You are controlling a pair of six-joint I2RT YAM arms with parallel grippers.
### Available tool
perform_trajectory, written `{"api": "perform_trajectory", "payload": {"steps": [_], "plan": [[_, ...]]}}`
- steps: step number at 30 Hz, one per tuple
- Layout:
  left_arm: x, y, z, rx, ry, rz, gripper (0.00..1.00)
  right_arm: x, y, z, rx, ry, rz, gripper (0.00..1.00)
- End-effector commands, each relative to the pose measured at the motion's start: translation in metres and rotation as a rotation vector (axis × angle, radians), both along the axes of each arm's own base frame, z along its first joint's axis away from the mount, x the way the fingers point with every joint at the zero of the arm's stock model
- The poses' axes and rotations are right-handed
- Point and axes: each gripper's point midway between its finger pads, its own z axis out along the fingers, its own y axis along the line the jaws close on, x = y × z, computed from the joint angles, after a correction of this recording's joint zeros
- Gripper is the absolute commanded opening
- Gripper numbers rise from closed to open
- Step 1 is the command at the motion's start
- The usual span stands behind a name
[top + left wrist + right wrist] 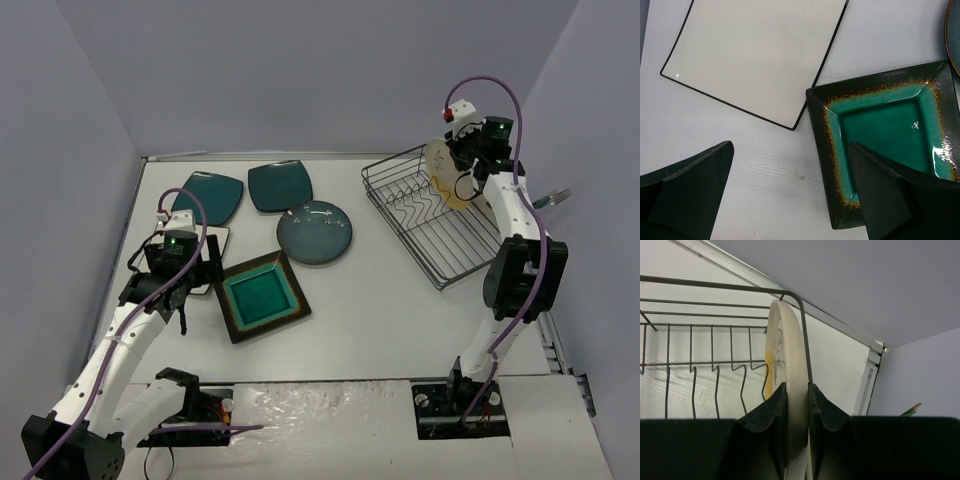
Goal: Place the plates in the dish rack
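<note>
White table [380, 320], grey walls [300, 80]. Your right gripper [797, 390] clenched on cream plate [787, 340] rim, upright over dish rack [455, 250], far right. Left gripper [790, 150] released, near left. Ceramic, likely stiff, slick, chippable; you hold rim.

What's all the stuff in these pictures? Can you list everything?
dark teal plates: two, dark teal, flat side by side, far left.
round plate: one, blue-grey, flat, mid-table.
brown-rimmed plate: one, teal, square, flat, left of middle.
white plate: one, white, dark-edged, flat beside the brown-rimmed plate.
dish rack: one, dark wire, right side.
cream plate: one, cream and yellow, upright at the dish rack's far end.
table: one, white, under everything.
arms: two, black and white, near edge.
left tool: one, black, open, above the gap between the white plate and brown-rimmed plate.
right tool: one, black, shut on the cream plate.
</note>
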Motion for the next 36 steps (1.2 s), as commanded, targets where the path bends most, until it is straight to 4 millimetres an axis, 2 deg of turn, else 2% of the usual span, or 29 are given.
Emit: {"api": "perform_trajectory", "payload": {"steps": [1, 7, 9, 15, 17, 20, 23, 24, 27, 28, 29, 31, 34, 35, 36], "plan": [[0.012, 0.002, 0.014, -0.002, -0.062, 0.010, 0.97, 0.021, -0.007, 0.073, 0.022, -0.270, 0.003, 0.09], [0.011, 0.000, 0.013, -0.012, -0.061, 0.009, 0.97, 0.019, -0.012, 0.064, 0.077, -0.258, -0.031, 0.21], [0.011, 0.000, 0.013, -0.014, -0.059, 0.009, 0.97, 0.017, -0.018, 0.061, 0.107, -0.252, -0.056, 0.31], [0.009, -0.005, 0.011, -0.039, -0.052, -0.007, 0.97, 0.012, -0.029, 0.068, 0.134, -0.256, -0.138, 0.49], [0.009, -0.007, 0.011, -0.052, -0.052, -0.010, 0.97, 0.007, -0.028, 0.076, 0.150, -0.268, -0.151, 0.54], [0.006, -0.012, 0.012, -0.085, -0.052, -0.013, 0.97, -0.006, -0.024, 0.100, 0.191, -0.305, -0.161, 0.64], [0.002, -0.017, 0.009, -0.128, -0.041, -0.003, 0.97, -0.022, -0.009, 0.125, 0.277, -0.338, -0.149, 0.85], [0.001, -0.018, 0.007, -0.144, -0.035, 0.004, 0.97, -0.028, -0.002, 0.132, 0.312, -0.345, -0.143, 0.89], [-0.006, -0.026, -0.008, -0.213, 0.005, 0.032, 0.97, -0.055, 0.038, 0.150, 0.454, -0.350, -0.084, 1.00], [-0.006, -0.027, -0.009, -0.220, 0.007, 0.028, 0.97, -0.056, 0.048, 0.151, 0.459, -0.346, -0.064, 1.00], [-0.008, -0.030, -0.013, -0.247, 0.017, 0.046, 0.97, -0.069, 0.062, 0.149, 0.487, -0.339, -0.048, 1.00], [-0.014, -0.035, -0.031, -0.292, 0.060, 0.061, 0.97, -0.095, 0.119, 0.145, 0.637, -0.296, 0.042, 1.00], [-0.019, -0.040, -0.044, -0.335, 0.090, 0.082, 0.97, -0.130, 0.179, 0.134, 0.786, -0.244, 0.142, 1.00], [-0.021, -0.042, -0.047, -0.344, 0.101, 0.085, 0.97, -0.145, 0.203, 0.125, 0.837, -0.206, 0.175, 1.00], [-0.022, -0.042, -0.051, -0.350, 0.110, 0.090, 0.97, -0.158, 0.222, 0.102, 0.886, -0.134, 0.178, 1.00]]}}
